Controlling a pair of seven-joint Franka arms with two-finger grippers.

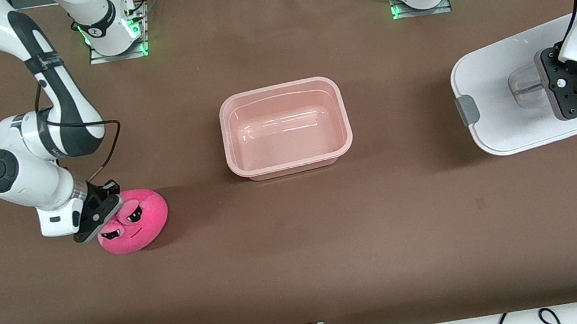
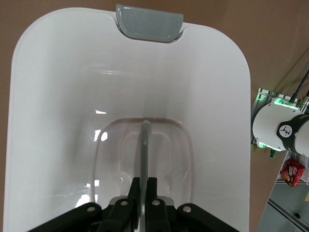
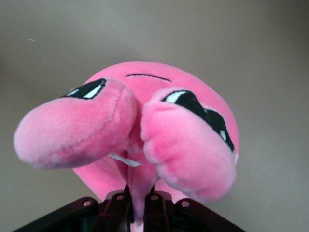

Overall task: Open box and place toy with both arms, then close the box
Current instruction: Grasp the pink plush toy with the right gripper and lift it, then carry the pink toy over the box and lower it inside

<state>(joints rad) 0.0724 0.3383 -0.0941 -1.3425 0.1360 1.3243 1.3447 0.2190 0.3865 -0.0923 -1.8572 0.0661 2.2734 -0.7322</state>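
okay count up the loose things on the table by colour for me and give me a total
Pink: 2, the open box and the toy, pinched by the right gripper.
White: 1, the lid, its handle held by the left gripper.
Total: 3.

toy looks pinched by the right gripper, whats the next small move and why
Probably lift the toy straight up. The right gripper is shut on its plush between the eyes, yet it rests on the table, nearer the front camera than the open box. The box's lid is off, held at its handle by the left gripper at the left arm's end.
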